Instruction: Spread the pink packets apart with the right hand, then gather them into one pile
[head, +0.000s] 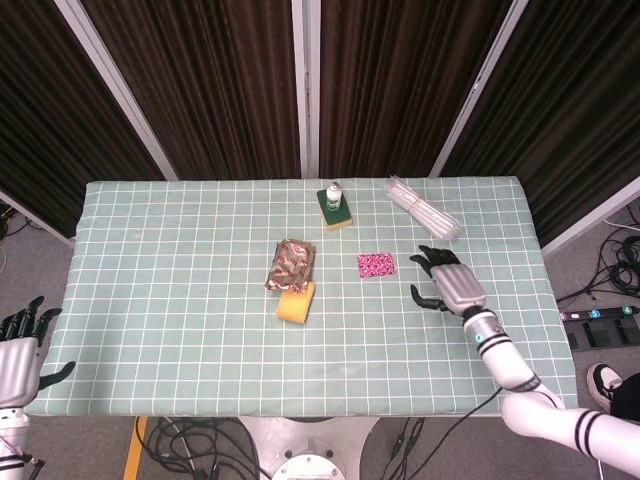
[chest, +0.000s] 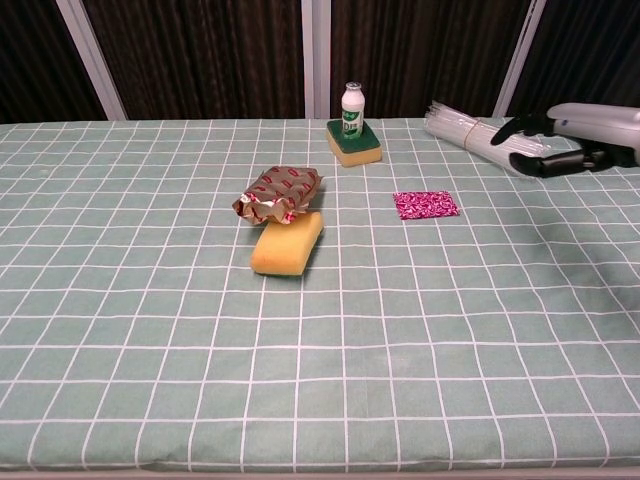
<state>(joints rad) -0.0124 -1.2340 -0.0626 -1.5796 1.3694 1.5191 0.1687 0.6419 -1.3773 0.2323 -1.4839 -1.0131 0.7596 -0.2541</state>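
The pink packets lie as one flat stack on the green checked table, right of centre. My right hand hovers above the table a little to the right of the stack, fingers spread and holding nothing. My left hand stays off the table's front left corner, fingers apart and empty; the chest view does not show it.
A yellow sponge and a crumpled red-patterned wrapper lie left of the packets. A small white bottle stands on a green sponge at the back. A bundle of clear straws lies at the back right.
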